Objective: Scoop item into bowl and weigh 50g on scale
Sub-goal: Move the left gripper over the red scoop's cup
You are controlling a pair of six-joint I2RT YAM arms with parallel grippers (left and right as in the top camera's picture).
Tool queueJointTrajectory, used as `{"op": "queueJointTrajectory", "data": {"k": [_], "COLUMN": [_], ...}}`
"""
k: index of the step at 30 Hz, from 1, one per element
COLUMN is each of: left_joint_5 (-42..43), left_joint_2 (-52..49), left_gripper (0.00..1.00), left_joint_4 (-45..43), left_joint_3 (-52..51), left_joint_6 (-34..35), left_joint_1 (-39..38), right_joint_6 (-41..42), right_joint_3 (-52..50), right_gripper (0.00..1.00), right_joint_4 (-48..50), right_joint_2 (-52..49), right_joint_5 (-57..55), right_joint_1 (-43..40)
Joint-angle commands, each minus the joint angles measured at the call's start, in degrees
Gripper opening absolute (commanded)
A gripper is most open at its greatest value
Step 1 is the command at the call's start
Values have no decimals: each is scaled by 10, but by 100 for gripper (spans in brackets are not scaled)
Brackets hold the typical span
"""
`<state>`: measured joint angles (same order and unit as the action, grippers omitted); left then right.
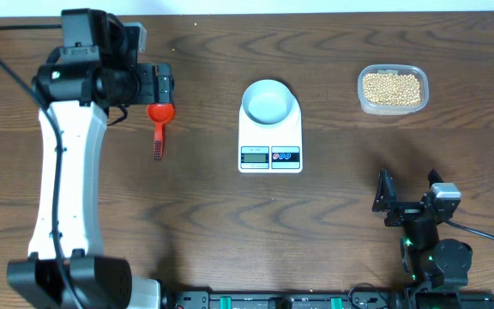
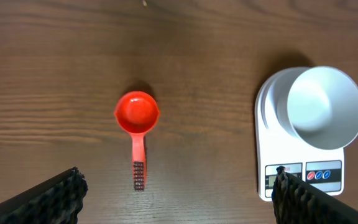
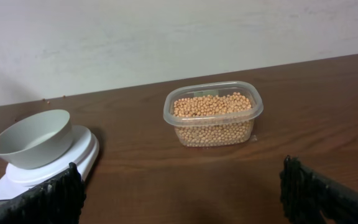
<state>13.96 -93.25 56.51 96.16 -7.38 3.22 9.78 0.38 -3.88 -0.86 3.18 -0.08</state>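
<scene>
Black left gripper (image 2: 179,190) jaws wide apart, nothing held, hanging over the red scoop (image 2: 137,115), which lies flat on the wooden table (image 1: 195,197). To the scoop's right is the white scale (image 1: 269,142), with the bowl (image 2: 325,106) empty on its platform. Right gripper (image 3: 182,186) jaws also apart, empty, facing the clear tub (image 3: 257,111) of beans (image 3: 211,106), well apart from the scale

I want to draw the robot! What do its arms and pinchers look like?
The left arm is long and white with black joints and a black cable along it. The right arm is black with a little green light. Both have black, bumpy fingers.
</scene>
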Motion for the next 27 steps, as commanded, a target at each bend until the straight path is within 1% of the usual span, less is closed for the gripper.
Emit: {"op": "queueJointTrajectory", "data": {"k": [1,7,10,13,16,20,24,25,27], "left_joint_5": [39,46,20,-8,-9,-9,-9,-9,-10], "left_joint_2": [-20,-23,-33,-57,-89,-129,-165,-176,-191], "left_gripper": [98,98,98,98,100,94,90,87,77], "left_joint_4": [0,-16,-35,-43,-43,-45,-57,-62,-68], "left_joint_3": [13,12,11,11,11,11,11,11,11], "left_joint_6": [-14,-14,-11,23,44,47,45,44,42], "left_joint_1": [0,0,3,17,42,68,75,75,74], "right_joint_6": [-9,-9,-9,-9,-9,-9,-9,-9,-9], "right_joint_3": [0,0,0,0,0,0,0,0,0], "right_gripper": [99,99,99,99,99,99,99,99,99], "right_joint_4": [-2,-2,-2,-2,-2,-2,-2,-2,-2], "right_joint_2": [1,1,1,1,1,1,1,1,1], "right_joint_5": [0,0,0,0,0,0,0,0,0], "right_joint_1": [1,1,1,1,1,1,1,1,1]}}
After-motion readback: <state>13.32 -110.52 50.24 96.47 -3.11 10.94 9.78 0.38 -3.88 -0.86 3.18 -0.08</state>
